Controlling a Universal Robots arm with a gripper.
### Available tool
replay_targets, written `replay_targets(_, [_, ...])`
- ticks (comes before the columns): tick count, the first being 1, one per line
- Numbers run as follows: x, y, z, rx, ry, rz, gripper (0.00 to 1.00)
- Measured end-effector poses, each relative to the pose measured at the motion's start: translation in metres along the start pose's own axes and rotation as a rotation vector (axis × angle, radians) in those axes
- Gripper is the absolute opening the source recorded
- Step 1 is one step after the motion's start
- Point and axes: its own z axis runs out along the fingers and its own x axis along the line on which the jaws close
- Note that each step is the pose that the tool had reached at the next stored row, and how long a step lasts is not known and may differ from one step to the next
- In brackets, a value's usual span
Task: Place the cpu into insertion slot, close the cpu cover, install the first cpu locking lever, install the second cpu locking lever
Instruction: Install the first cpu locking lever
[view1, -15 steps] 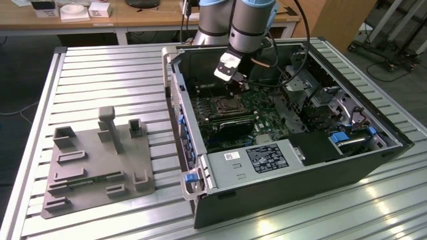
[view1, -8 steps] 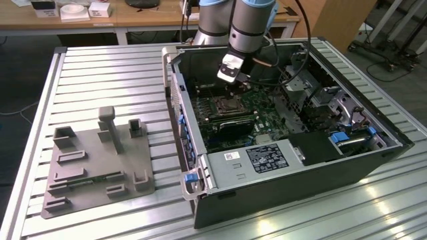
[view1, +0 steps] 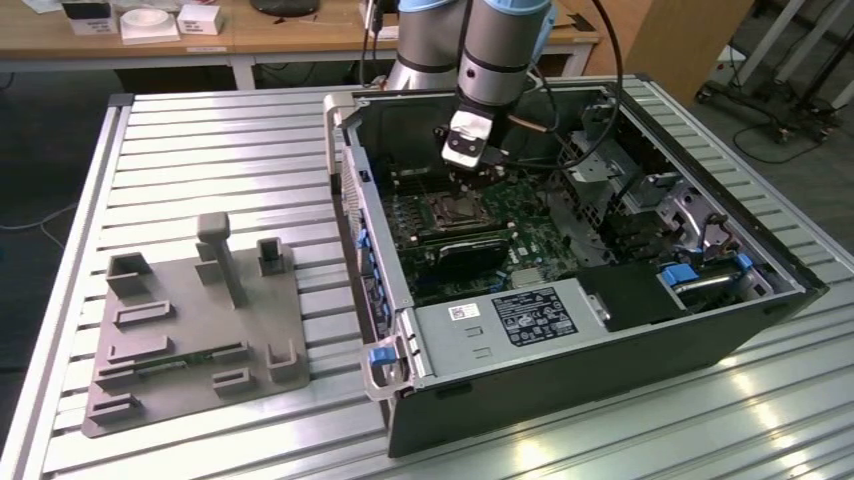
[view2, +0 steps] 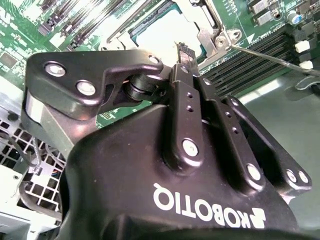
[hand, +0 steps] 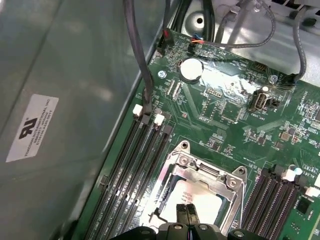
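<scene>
While the grey fixture (view1: 187, 330) is standing at the exterior view's left on the worktop (view1: 200, 160), I am working inside the computer case (view1: 601, 400) to its right. I am holding my gripper (hand: 187, 214) with its fingers pressed together, gripping nothing, just above the insertion slot (view1: 447, 212). In the first wrist view the cpu (hand: 205, 197) is lying seated in the socket, and the cpu cover (hand: 197, 172) appears to be lying down over it. In the second wrist view one locking lever (view2: 270, 56) is standing clear, unlatched by my judgement. For this step I am advising a slow, straight push with the closed tips on metal only, never on the chip.
</scene>
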Motion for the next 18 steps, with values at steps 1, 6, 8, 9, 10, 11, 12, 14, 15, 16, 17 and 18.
replay_targets(1, [0.0000,0.0000,-0.0001,0.0002,-0.0001,-0.002,0.11])
replay_targets(6, [0.0002,0.0001,-0.0063,0.0004,0.0000,-0.007,0.11])
replay_targets(8, [0.0004,0.0001,-0.0104,0.0006,0.0000,-0.009,0.11])
replay_targets(9, [0.0005,0.0001,-0.0124,0.0005,0.0000,-0.010,0.11])
replay_targets(10, [0.0005,0.0002,-0.0144,0.0005,0.0001,-0.011,0.11])
replay_targets(11, [0.0006,0.0002,-0.0162,0.0006,0.0000,-0.012,0.11])
replay_targets(12, [0.0007,0.0002,-0.0180,0.0007,0.0000,-0.013,0.11])
replay_targets(14, [0.0008,0.0003,-0.0218,0.0007,0.0001,-0.015,0.11])
replay_targets(15, [0.0009,0.0003,-0.0238,0.0008,0.0001,-0.016,0.11])
replay_targets(16, [0.0010,0.0003,-0.0259,0.0009,0.0001,-0.017,0.11])
replay_targets(17, [0.0010,0.0003,-0.0272,0.0009,0.0001,-0.019,0.11])
replay_targets(18, [0.0011,0.0003,-0.0276,0.0010,0.0002,-0.022,0.11])
